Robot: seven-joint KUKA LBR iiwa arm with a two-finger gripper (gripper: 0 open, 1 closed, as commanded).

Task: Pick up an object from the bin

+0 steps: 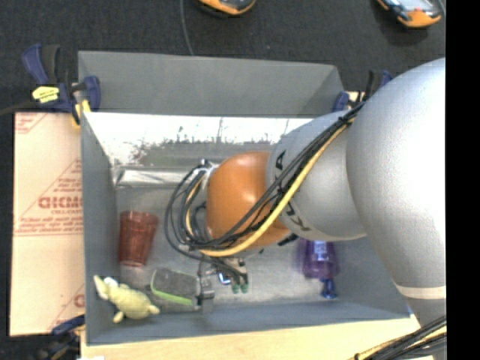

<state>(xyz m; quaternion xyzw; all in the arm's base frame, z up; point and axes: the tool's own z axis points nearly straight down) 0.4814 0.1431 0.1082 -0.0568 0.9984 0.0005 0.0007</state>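
End effector [220, 282] hangs low in the bin [97, 201] by its front wall, prob so it can grab sth. Nearest: grey-green flat thing [171, 286], just beside it. Wide or narrow? Can't tell.

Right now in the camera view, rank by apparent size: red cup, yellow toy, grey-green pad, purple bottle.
1. red cup
2. yellow toy, nearly alike
3. grey-green pad
Unranked: purple bottle, partly under the arm.
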